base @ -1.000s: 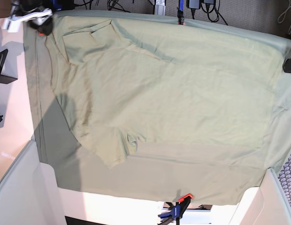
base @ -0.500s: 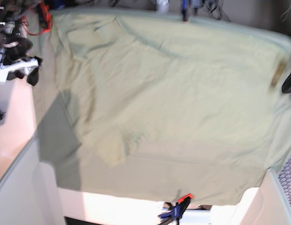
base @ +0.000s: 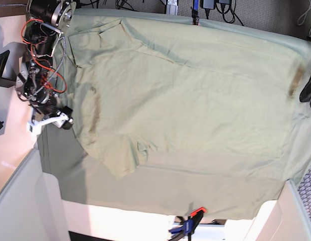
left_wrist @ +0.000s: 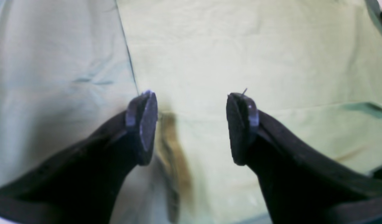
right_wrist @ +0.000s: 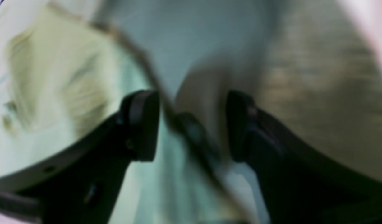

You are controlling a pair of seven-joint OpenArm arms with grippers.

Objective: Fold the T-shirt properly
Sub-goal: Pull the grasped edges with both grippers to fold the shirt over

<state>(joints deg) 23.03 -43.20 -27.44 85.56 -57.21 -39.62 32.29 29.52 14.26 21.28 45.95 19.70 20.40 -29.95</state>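
Here the T-shirt point(base: 180, 105) covers the clamped tablecloth point(base: 160, 191); both grippers gape, holding nothing.

The T-shirt point(base: 185, 105) is matt, soft cloth, lightly creased. The tablecloth point(base: 160, 186) under it is smoother matt cloth. At 6 o'clock, the clamp point(base: 189, 224) looks plastic, faintly glossy.

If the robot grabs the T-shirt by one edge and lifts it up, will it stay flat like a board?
Probably not. The T-shirt lies wrinkled, with a sleeve crumpled, so it looks soft and would likely droop and fold. It looks thin, so probably light. Pushed, it may bunch up or drag across the tablecloth rather than sliding neatly.
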